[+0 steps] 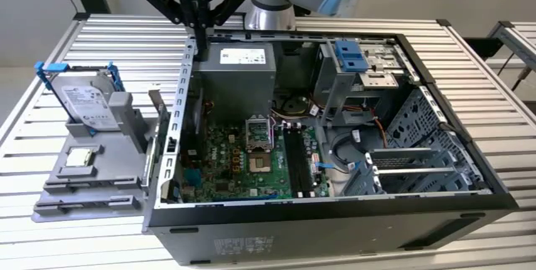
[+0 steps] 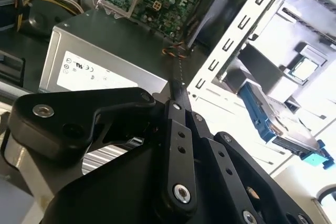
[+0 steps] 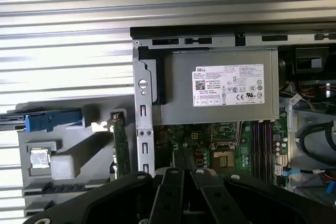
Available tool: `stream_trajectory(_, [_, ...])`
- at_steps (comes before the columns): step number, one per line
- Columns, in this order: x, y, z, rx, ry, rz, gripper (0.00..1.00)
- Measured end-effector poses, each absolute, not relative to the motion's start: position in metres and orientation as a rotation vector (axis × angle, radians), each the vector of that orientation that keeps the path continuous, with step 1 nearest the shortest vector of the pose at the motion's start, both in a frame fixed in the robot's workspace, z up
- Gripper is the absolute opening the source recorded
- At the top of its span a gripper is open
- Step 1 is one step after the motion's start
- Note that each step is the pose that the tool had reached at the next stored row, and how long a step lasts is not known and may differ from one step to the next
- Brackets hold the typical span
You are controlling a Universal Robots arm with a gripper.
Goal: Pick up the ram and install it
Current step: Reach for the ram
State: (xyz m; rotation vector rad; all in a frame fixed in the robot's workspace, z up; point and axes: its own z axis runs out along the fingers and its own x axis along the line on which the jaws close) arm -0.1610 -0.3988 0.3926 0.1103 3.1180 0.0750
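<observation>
Ram (image 3: 120, 148), thin green board on edge in the grey plastic holder (image 1: 117, 151), just beside the slotted steel wall of the case (image 1: 335, 220), well apart from the gripper (image 1: 201, 30). Jaws pressed together, matte black, gripping nothing, above the case corner by the boxy grey power supply (image 3: 220, 87). Ribbed metal worktop (image 1: 100, 37) beneath, holder toward its edge at the exterior view's left. Green edge plain in the first wrist view; bolted black linkage and blue-railed hard drive (image 2: 283, 135) in the second wrist view.
</observation>
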Motion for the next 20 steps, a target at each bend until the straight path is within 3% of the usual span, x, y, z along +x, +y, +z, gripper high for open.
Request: stream_trajectory(20, [-0.193,-0.399,0.393,0.11,3.118,0.075,0.0])
